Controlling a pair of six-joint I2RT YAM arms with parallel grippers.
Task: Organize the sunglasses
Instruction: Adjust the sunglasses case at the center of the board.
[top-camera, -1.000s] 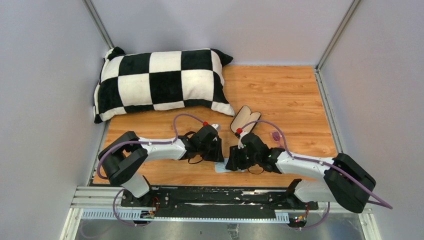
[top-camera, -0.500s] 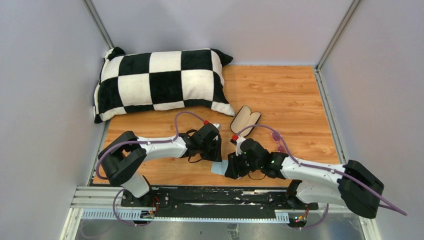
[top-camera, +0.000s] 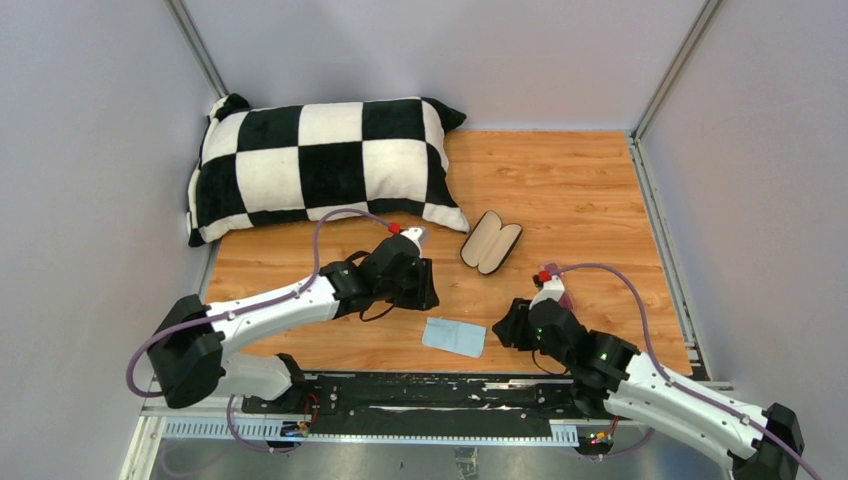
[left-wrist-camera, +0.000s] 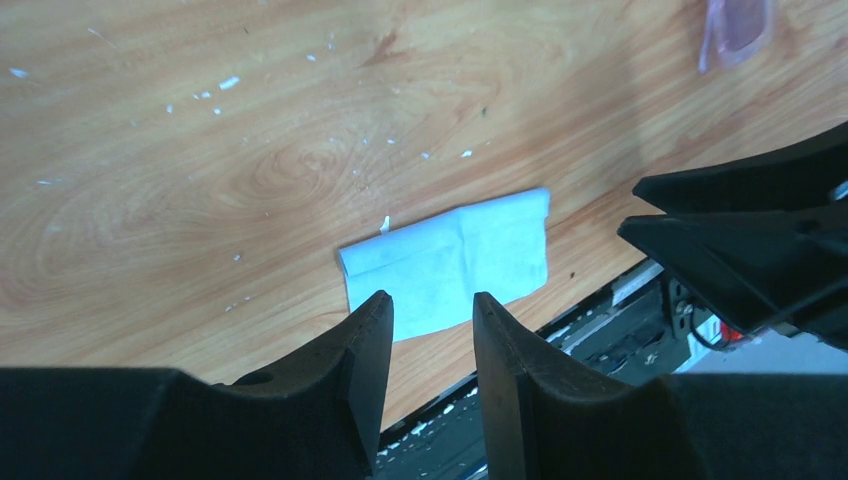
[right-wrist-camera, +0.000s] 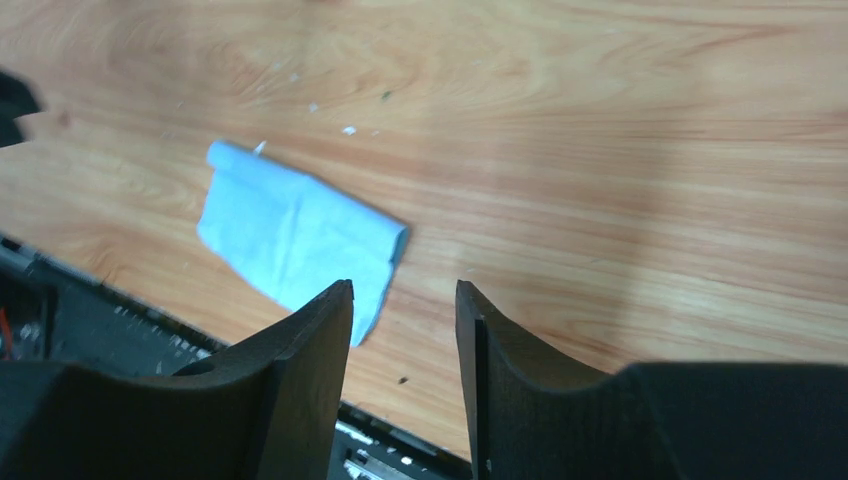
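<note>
The left gripper (left-wrist-camera: 430, 318) hangs over the wooden table (top-camera: 560, 180) with its jaws a narrow gap apart and nothing between them, its fingertips (left-wrist-camera: 372, 322) well above the table, just behind the far left corner of a light blue cloth (left-wrist-camera: 450, 262). The right gripper (right-wrist-camera: 400, 305), likewise narrowly parted and empty, hovers just beside the cloth's right end. The cloth lies flat near the table's front edge, between the two arms. The sunglasses (left-wrist-camera: 738, 28), pink-lensed, rest on the bare wood well apart from the cloth, at the far right of the left wrist's view; only part of them shows. An open black case (top-camera: 491, 241) with beige lining lies farther back, beside a black-and-white checkered pillow (top-camera: 320, 165).
</note>
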